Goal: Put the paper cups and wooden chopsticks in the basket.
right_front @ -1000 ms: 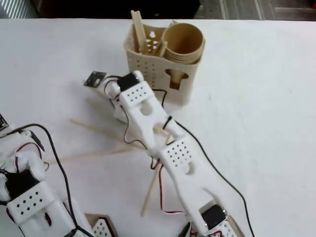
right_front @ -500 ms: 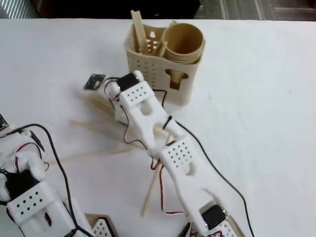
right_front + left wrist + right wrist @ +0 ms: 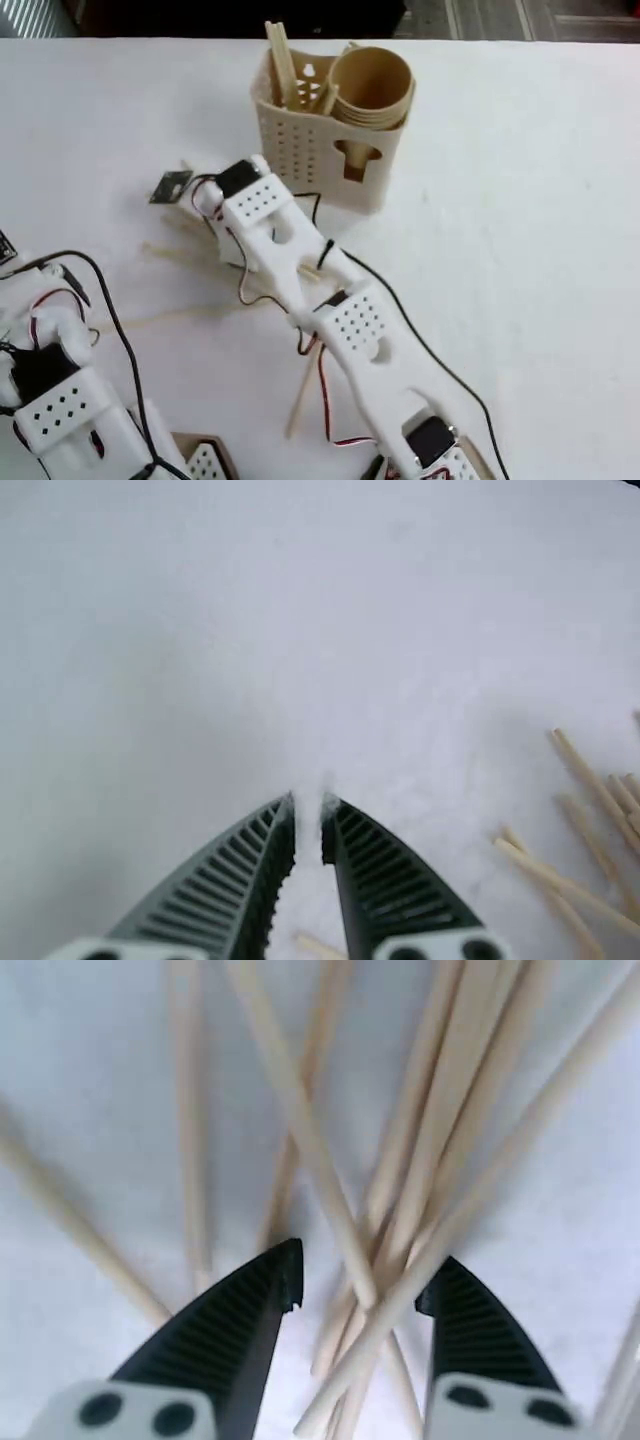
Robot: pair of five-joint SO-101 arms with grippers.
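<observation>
The fingers (image 3: 235,1330) of the right gripper (image 3: 365,1260) stand apart, holding nothing, with their tips low over a crossed heap of loose chopsticks (image 3: 300,1130) lying flat on the table (image 3: 520,200). Several sticks run through the gap between the jaws and one or two lie outside it. The step in hand looks like picking up chopsticks, and it will likely go best if the tips come right down to the surface before closing, so the thin sticks are pinched and not pushed away. A grip near the middle of their length should also keep them from drooping. Because the sticks cross at angles, closing on the whole heap could make some fan out or slip, so taking the few that lie parallel seems safer. The heap lies just off the basket (image 3: 300,150), on the side toward the left edge, under the outstretched right arm (image 3: 350,330), and more sticks (image 3: 190,316) trail toward the near edge. The basket stands near the middle of the far edge, with stacked paper cups (image 3: 372,80) already in it and upright sticks (image 3: 280,60) beside them. The left gripper (image 3: 308,815) has its fingers (image 3: 240,880) drawn almost together on nothing, above bare surface, and the left arm (image 3: 60,410) sits at the near left corner.
</observation>
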